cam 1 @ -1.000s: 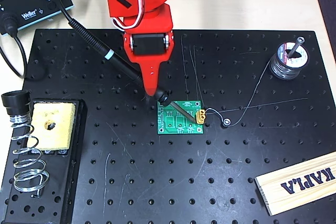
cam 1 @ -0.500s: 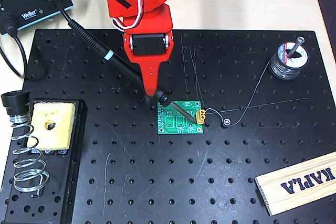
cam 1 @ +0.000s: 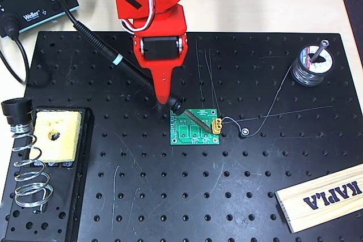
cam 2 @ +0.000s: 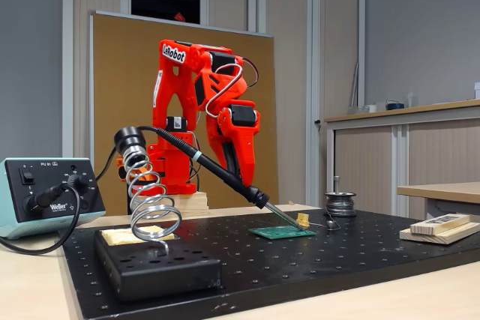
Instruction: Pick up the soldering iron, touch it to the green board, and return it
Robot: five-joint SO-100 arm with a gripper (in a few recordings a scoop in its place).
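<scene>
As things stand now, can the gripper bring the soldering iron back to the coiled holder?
Probably yes. The gripper is shut on the soldering iron, whose tip rests over the green board. Nothing stands on the black plate between it and the coiled holder.

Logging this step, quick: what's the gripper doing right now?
Gripper: shut on the soldering iron, its tip resting on the green board near the yellow connector.
</scene>
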